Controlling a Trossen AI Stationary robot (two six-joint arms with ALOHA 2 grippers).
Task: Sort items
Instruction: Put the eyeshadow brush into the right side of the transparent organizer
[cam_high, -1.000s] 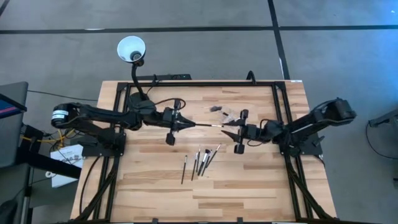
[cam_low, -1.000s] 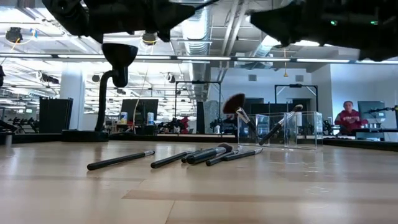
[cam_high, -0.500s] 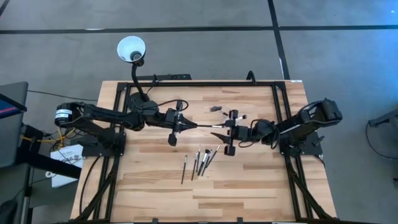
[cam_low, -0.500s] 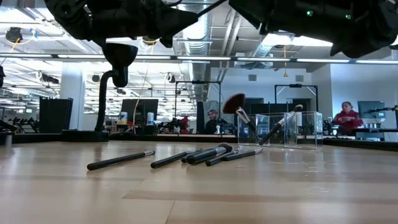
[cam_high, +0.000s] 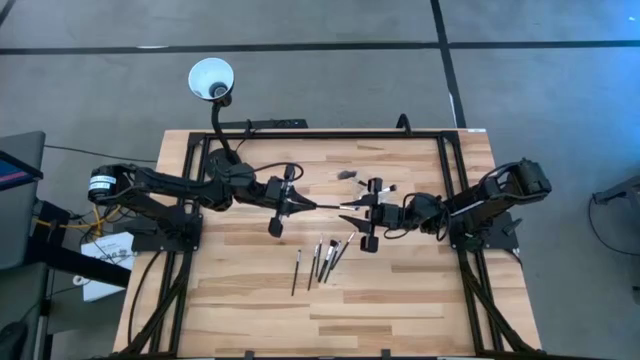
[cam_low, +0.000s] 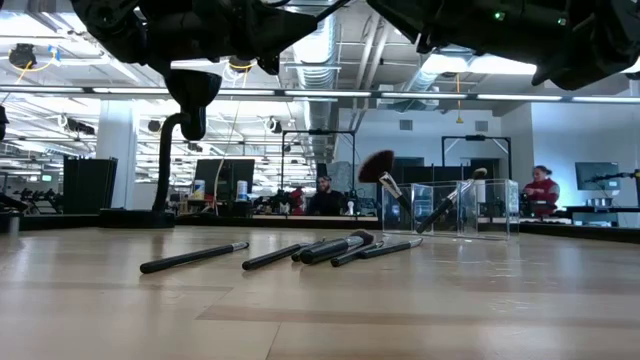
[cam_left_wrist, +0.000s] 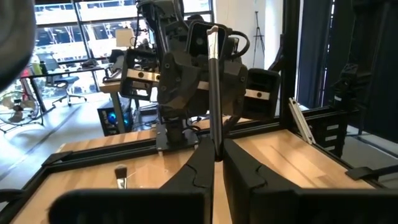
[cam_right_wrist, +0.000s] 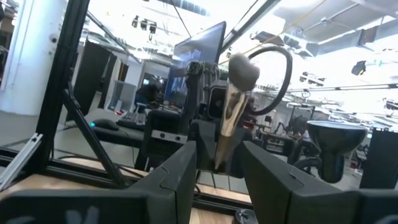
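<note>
My left gripper (cam_high: 298, 204) is above the table's middle, shut on one slim makeup brush (cam_high: 325, 207) that points toward the table's right. My right gripper (cam_high: 345, 211) faces it, open. Its fingers stand on either side of that brush's silvery ferrule and pale bristle tip (cam_right_wrist: 242, 70); I cannot tell whether they touch it. Several more brushes (cam_high: 322, 260) lie flat on the wood near the middle (cam_low: 300, 250). A clear holder (cam_low: 450, 210) behind them has a fan brush (cam_low: 377, 166) and another brush leaning in it. My left gripper pinches the brush's thin dark handle (cam_left_wrist: 212, 134) between its two fingers, near the handle's end. The fingers come level from the table's left and lie along the brush, which sticks straight out past them. The brush is lifted clear of the table, about level.
A black gooseneck lamp with a white shade (cam_high: 211, 80) stands at the far left corner (cam_low: 190, 100). A black frame (cam_high: 320, 133) runs round the table. The nearest strip of the wooden top (cam_high: 330, 320) is bare. People sit in the room beyond.
My right gripper has moved toward the table's left, up to the left gripper, and its open fingers now stand around the brush's bristle end. My left gripper has stayed almost still with the brush. The brushes on the table have kept still.
</note>
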